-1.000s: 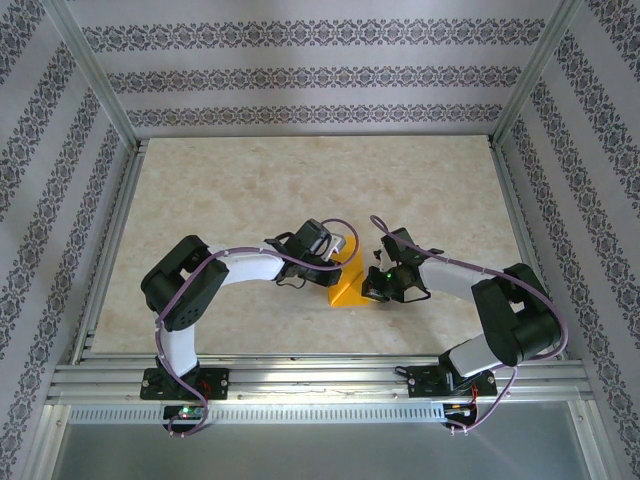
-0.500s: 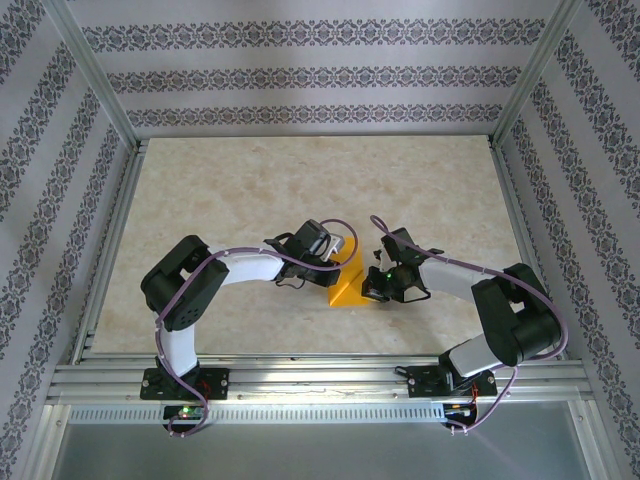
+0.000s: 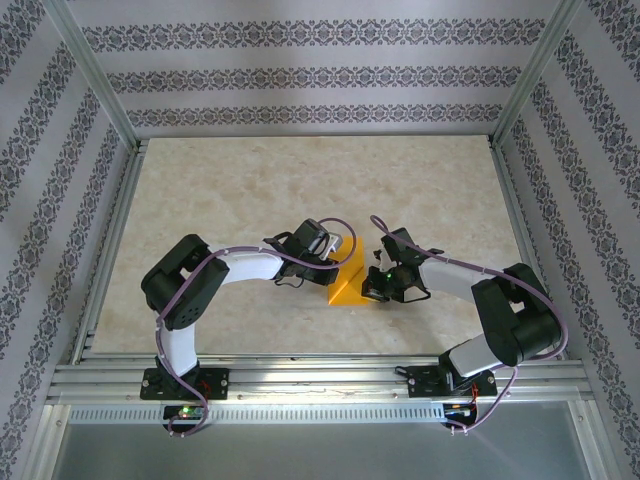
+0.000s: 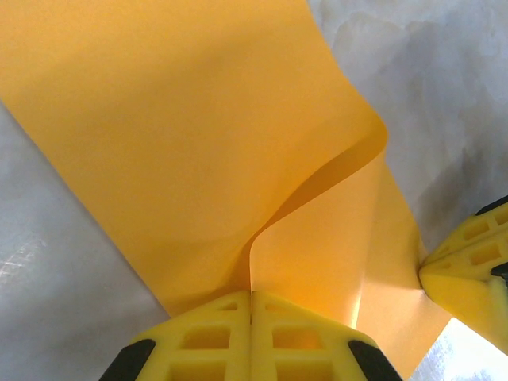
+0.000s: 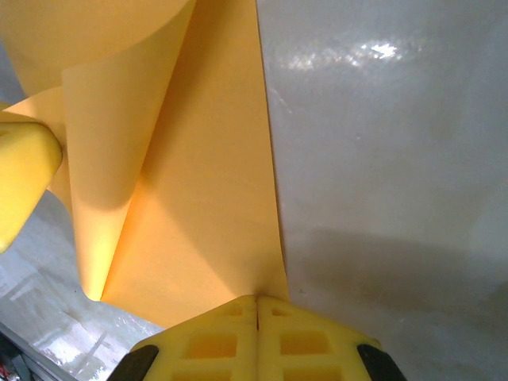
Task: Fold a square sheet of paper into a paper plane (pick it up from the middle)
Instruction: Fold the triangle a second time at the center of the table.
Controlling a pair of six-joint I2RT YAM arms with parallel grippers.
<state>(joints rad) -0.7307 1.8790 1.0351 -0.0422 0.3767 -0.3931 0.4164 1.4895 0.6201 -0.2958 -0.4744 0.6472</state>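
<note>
Left jaws: were pressed shut on a curled fold of the sheet [image 3: 347, 288].
Sheet: was held between the two arms, partly folded, one flap lifted and the rest lying on the surface [image 3: 250, 190], near its front middle.
Right jaws: were pressed shut on the sheet's opposite edge.

The square sheet of paper [image 4: 182, 143] is thin, smooth, matt. Left tool [image 4: 252, 295] and right tool [image 5: 258, 302]: matt moulded yellow plastic. The bench [image 5: 381, 159] is glossy, marble-patterned. The frame [image 3: 300, 375] is bare aluminium.
</note>
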